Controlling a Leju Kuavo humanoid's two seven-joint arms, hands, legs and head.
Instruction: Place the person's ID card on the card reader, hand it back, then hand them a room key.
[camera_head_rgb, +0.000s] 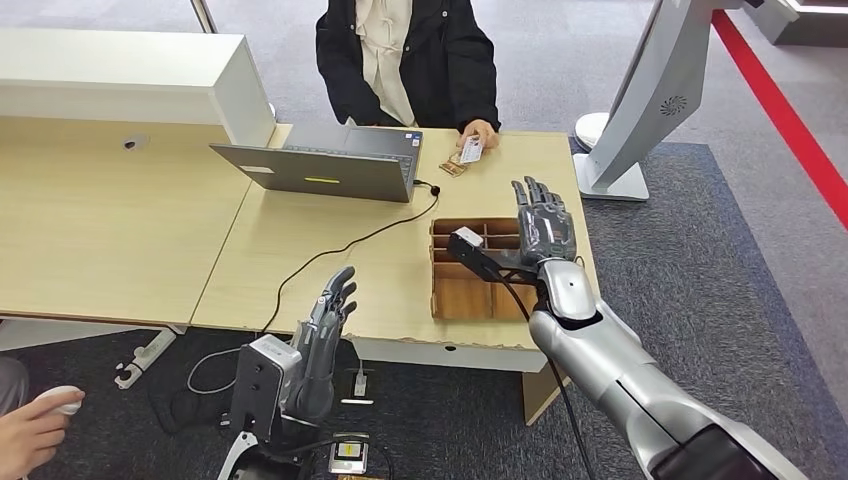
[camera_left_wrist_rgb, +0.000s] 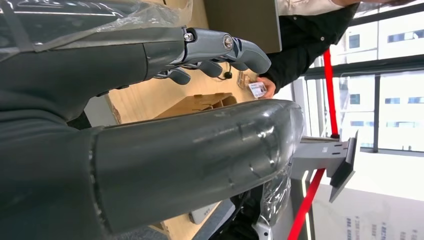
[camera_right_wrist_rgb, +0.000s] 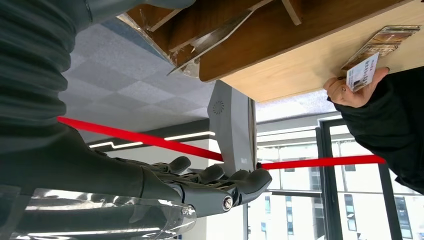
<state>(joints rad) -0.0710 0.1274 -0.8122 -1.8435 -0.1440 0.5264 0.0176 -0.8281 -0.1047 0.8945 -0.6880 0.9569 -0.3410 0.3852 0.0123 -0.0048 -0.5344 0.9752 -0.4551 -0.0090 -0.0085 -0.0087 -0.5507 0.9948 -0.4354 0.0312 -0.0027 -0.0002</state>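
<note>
Head view first: my right robot hand (camera_head_rgb: 545, 228) hangs over the wooden tray (camera_head_rgb: 462, 297), fingers apart, holding nothing. My left robot hand (camera_head_rgb: 325, 335) waits off the worktop's (camera_head_rgb: 120, 230) near edge, fingers apart and empty too. At twelve o'clock, the person's hand (camera_head_rgb: 480, 135) holds the ID card (camera_head_rgb: 471, 150). I judge nothing is done yet: reader, return and key remain.

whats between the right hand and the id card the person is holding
In the head view, bare tabletop lies between the right hand and the ID card; a second card lies beside it.
</note>
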